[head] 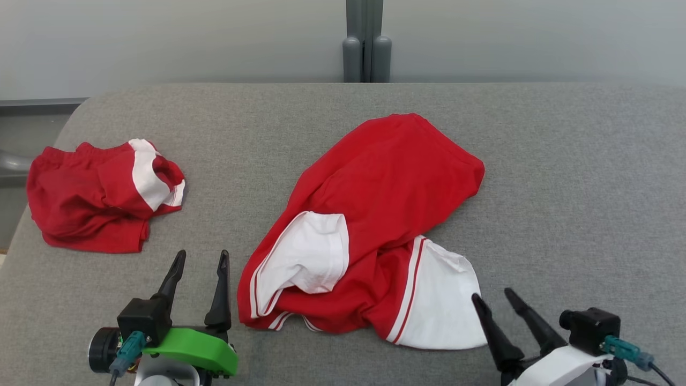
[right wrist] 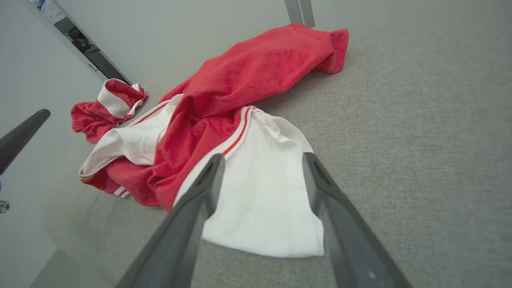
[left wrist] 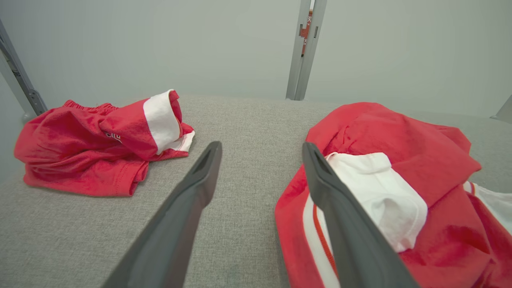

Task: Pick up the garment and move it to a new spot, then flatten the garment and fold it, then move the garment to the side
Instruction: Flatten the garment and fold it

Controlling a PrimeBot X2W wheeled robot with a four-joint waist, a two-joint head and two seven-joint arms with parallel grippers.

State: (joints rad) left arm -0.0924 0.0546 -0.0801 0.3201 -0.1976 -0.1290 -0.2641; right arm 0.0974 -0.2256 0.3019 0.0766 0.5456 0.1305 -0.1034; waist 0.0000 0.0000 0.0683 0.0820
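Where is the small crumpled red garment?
In the head view, the small crumpled red garment lies at the grey surface's left edge, left of the bigger red-and-white garment.

A bare test booth or robotics lab: a wide table (head: pixel 563 161) covered in flat grey fabric stands against plain wall panels (head: pixel 161 43) (a pale grey-green), which meet at a grey metal post (head: pixel 367 48). A red-and-white garment (head: pixel 386 187) and a second garment (head: pixel 96 198), bunched, lie on the table.
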